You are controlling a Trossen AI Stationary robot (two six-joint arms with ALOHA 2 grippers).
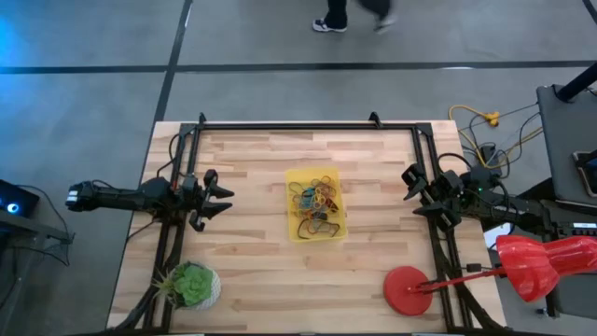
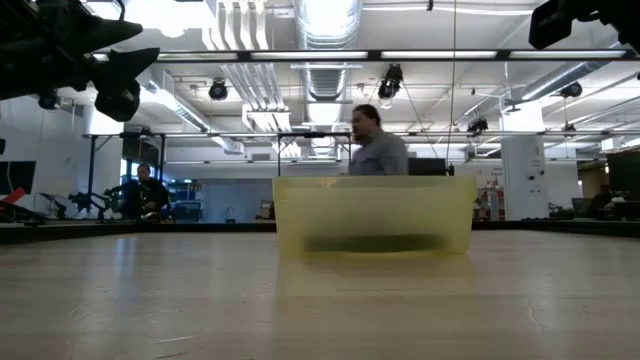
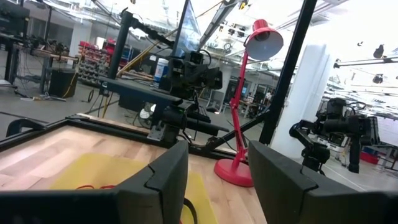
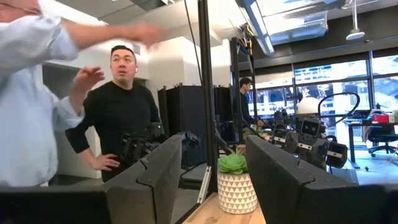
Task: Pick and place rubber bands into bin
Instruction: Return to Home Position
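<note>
The bin (image 1: 315, 203), a translucent yellow tray, stands near the middle of the table and shows in the low view as the bin (image 2: 374, 214). Several rubber bands (image 1: 317, 198), yellow, blue, red and dark, lie tangled inside it. My left gripper (image 1: 224, 200) hovers open over the table's left side, well left of the bin, pointing toward it; in its wrist view my left gripper (image 3: 217, 174) frames the bin's yellow wall (image 3: 93, 171). My right gripper (image 1: 410, 191) hangs open at the table's right edge, and in its own view my right gripper (image 4: 214, 168) points toward the left.
A green plant ball in a white pot (image 1: 193, 286) sits at the near left corner. A red lamp's round base (image 1: 409, 290) stands at the near right corner, its shade (image 1: 530, 265) beyond the table. A black frame (image 1: 298, 124) borders the table. People stand in the room behind.
</note>
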